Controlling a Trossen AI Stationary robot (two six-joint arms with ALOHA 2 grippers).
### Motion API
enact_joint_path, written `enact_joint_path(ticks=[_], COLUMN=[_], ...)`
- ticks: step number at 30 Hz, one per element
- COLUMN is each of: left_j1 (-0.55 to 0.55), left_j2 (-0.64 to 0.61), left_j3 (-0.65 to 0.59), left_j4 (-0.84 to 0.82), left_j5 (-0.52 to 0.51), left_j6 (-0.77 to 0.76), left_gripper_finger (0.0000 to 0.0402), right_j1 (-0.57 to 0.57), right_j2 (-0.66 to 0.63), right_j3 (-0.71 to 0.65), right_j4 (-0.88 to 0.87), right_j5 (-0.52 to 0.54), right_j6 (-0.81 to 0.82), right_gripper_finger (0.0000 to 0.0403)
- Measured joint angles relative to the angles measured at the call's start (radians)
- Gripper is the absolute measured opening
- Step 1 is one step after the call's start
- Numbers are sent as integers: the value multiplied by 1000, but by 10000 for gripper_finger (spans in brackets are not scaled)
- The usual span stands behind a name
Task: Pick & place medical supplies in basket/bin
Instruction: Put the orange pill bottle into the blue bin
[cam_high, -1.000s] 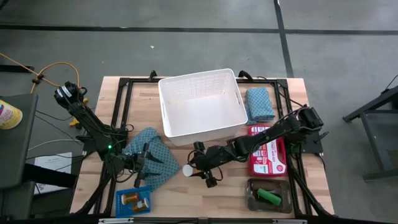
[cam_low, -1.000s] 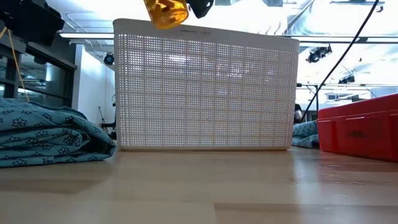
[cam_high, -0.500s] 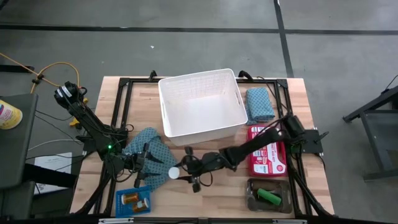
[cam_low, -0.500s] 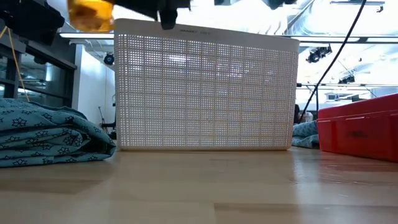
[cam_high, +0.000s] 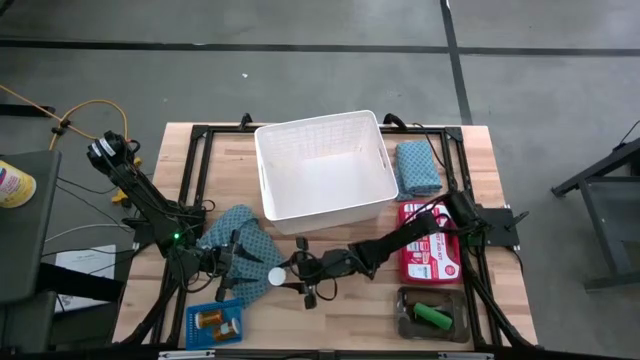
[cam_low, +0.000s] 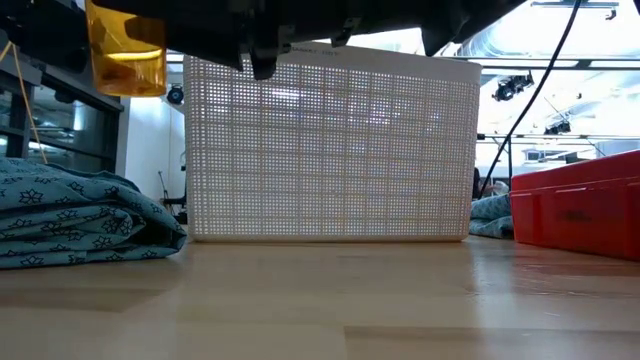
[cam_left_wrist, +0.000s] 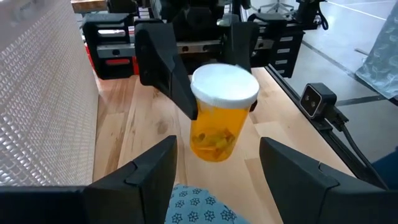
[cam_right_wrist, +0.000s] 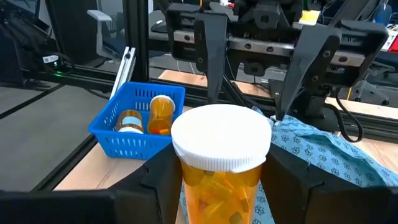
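An orange pill bottle (cam_right_wrist: 221, 160) with a white cap hangs above the table at centre-left, clamped between the two fingers of the right gripper (cam_high: 285, 278), which reaches across from the right side. We see the bottle held off the wood, over the near right edge of a teal patterned cloth (cam_high: 243, 262). The left gripper (cam_high: 240, 262) faces it from just beside, its fingers spread wide and holding nothing, hovering over the cloth.

The white basket (cam_high: 325, 168) stands on the far side of the table, well apart from the bottle. The bottle is instead close to the small blue mesh tray (cam_right_wrist: 122, 140) at the near left corner, where two more orange bottles already lie.

We judge the risks as these. The smooth round plastic could slip or twist in the fingers, since the grip is on its curved sides. If the bottle is passed across, a release before the left fingers close would drop it onto the cloth, from which it could roll. The two grippers stand close enough that a careless approach could knock them together.

The bottle is translucent amber, with loose yellow-orange contents low inside and a plain wide cap.
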Motion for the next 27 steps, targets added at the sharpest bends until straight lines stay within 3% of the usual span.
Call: enact_joint_path(ticks=[27], left_j1=[0], left_j2=[0], left_j3=[0], left_j4=[6], left_j5=[0], left_j6=[0], left_gripper_finger=[223], right_j1=[3], right_j2=[-2], right_j3=[0], right_j4=[-10], right_j5=[-8], right_j6=[0], right_gripper_finger=[174])
